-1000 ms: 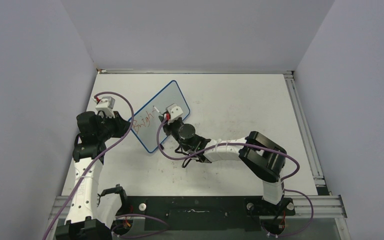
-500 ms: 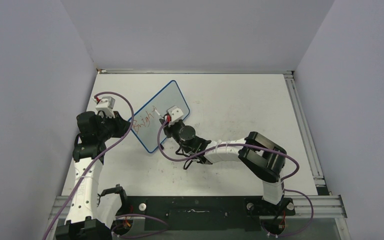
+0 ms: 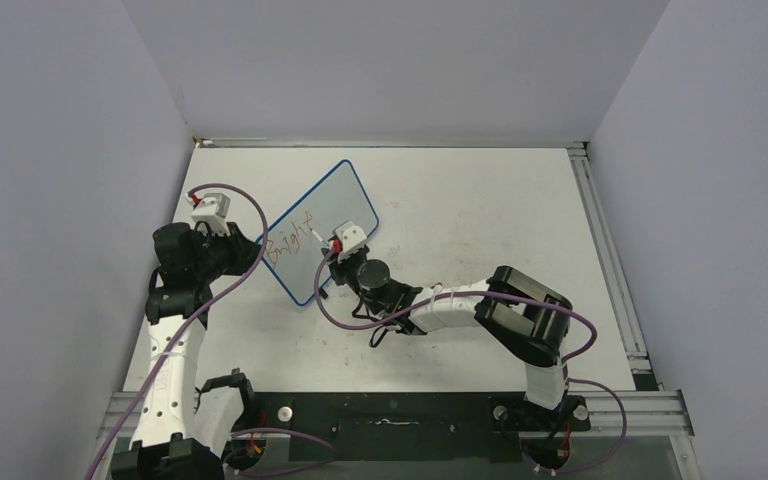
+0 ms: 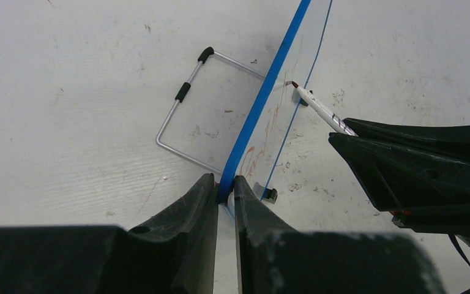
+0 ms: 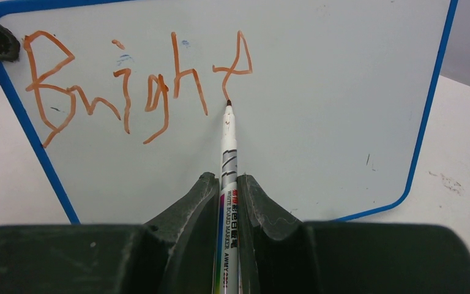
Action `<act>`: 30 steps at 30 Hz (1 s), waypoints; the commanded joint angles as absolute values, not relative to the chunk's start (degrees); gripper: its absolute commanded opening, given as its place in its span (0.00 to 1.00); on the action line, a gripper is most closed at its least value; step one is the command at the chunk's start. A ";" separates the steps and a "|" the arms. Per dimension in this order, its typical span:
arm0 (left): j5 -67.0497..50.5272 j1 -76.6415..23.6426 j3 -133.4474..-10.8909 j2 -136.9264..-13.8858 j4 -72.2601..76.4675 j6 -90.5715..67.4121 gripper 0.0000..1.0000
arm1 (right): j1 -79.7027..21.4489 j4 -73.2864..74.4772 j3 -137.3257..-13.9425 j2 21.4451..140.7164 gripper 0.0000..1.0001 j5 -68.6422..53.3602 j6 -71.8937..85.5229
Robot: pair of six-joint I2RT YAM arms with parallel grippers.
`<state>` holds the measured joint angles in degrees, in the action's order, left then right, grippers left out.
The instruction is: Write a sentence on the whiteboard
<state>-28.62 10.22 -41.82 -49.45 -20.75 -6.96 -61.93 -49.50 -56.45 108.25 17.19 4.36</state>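
Right gripper (image 5: pixel 227 187) fingers pinch a white marker (image 5: pixel 228 144), its tip set on the whiteboard (image 5: pixel 343 92) at the foot of the last letter of the sentence (image 5: pixel 134 79), which so far reads "Bright" across the upper left. Left gripper (image 4: pixel 225 187) fingers clamp the board's blue edge at its left corner. The board stands tilted on the tabletop (image 3: pixel 480 200), left of centre in the overhead view.

Marker (image 5: pixel 228 160) on whiteboard (image 5: pixel 343 92); at end of sentence (image 5: pixel 156 92)
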 commanded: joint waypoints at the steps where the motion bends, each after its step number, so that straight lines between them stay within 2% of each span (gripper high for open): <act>1: -28.59 10.08 -41.92 -48.80 -21.88 -6.33 0.00 | -62.23 -48.92 -55.74 107.25 0.05 18.37 5.53; 20: -28.49 10.05 -41.92 -48.60 -21.91 -6.42 0.00 | -61.63 -52.79 -56.58 102.11 0.05 21.30 0.94; 30: -28.48 10.06 -41.87 -48.86 -21.88 -6.39 0.00 | -60.15 -52.33 -58.92 104.13 0.05 20.10 0.44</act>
